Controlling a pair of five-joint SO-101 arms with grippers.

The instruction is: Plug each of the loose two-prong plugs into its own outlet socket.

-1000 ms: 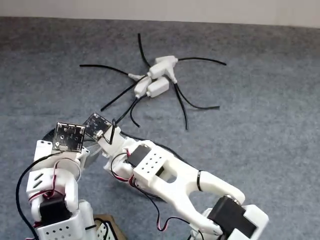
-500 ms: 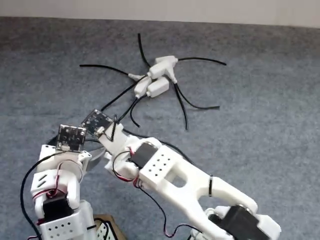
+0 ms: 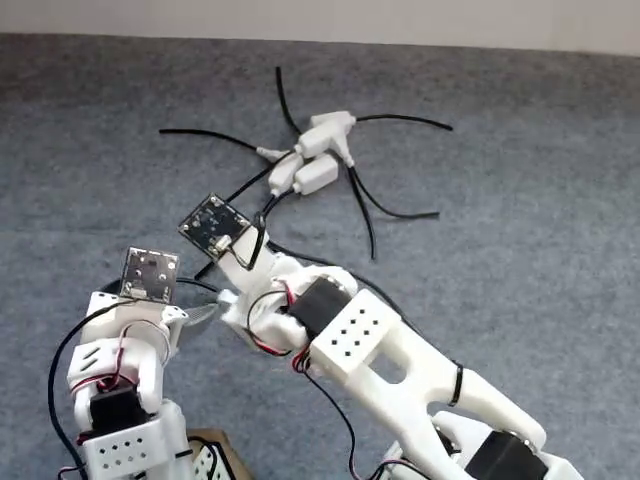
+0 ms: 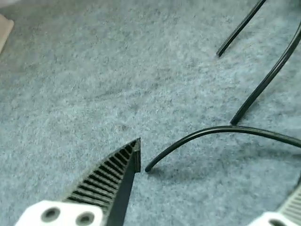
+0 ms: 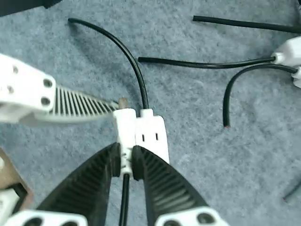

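Observation:
My right gripper (image 5: 123,162) is shut on a white two-prong plug (image 5: 123,126) that sits side by side with a white outlet socket (image 5: 152,131), touching it; I cannot tell whether the prongs are in. The socket's black cord (image 5: 133,61) curves away over the carpet. In the high view this pair sits under the right wrist (image 3: 224,297). My left gripper (image 4: 207,188) is open just above the carpet, with a loose black cord end (image 4: 148,168) between its fingers; one of its ribbed fingers (image 5: 82,107) lies close beside the held plug. A cluster of white plugs and sockets (image 3: 312,158) lies farther off.
Several black cords (image 3: 365,205) fan out from the cluster over the grey carpet (image 3: 520,220). Another white connector (image 5: 289,51) with cords shows at the edge of the right wrist view. A brown cardboard corner (image 3: 215,445) lies by the left arm's base.
The right arm has lifted, carrying its wrist higher above the carpet. The left arm's wrist has shifted slightly nearer its base.

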